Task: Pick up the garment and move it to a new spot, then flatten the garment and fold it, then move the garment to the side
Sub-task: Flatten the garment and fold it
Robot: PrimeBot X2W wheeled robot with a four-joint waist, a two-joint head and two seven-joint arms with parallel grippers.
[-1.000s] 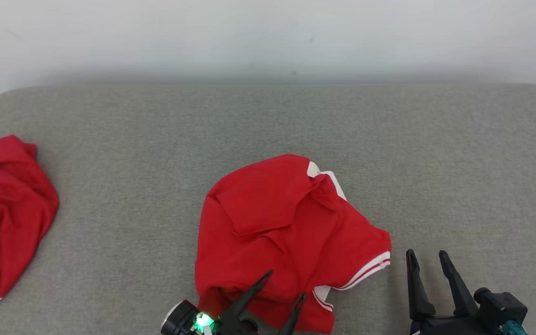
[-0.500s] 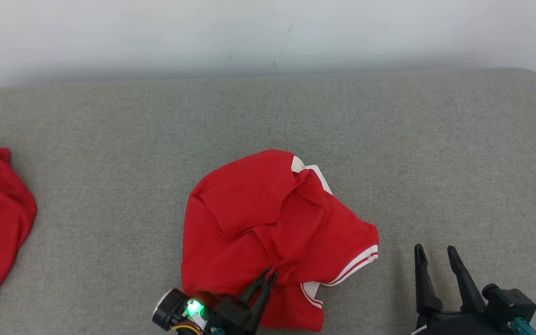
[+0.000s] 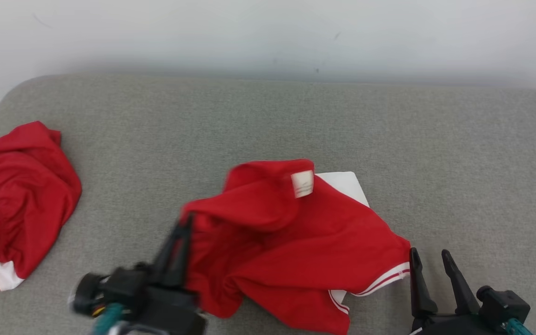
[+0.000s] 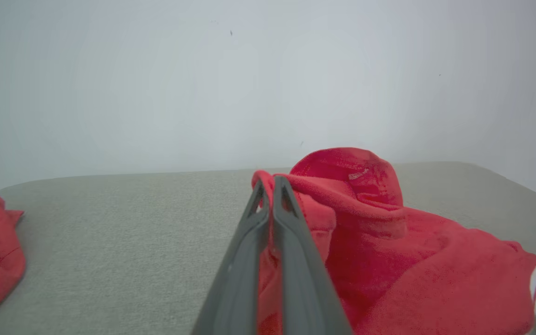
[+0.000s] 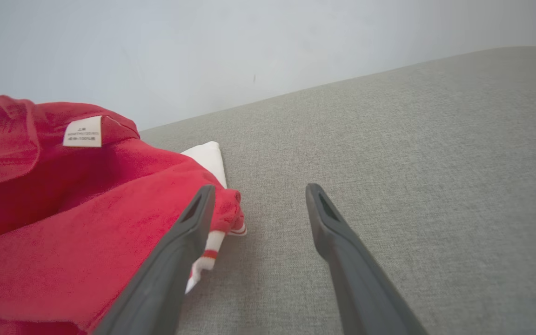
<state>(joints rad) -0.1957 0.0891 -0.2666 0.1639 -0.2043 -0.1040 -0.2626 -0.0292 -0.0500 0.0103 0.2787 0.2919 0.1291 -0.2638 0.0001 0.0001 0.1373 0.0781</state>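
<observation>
The left gripper point(image 3: 185, 228), blurred in the head view, is pinching a raised fold of the shirt point(image 3: 296, 242), its 2 fingers pressed together. The rest of the shirt is lying mid-cushion point(image 3: 296, 121). The right gripper point(image 3: 428, 255) is standing wide beside the sleeve point(image 3: 382, 279), its base cut off. A 2nd red garment point(image 3: 16, 200) is lying far left, partly cropped.
</observation>
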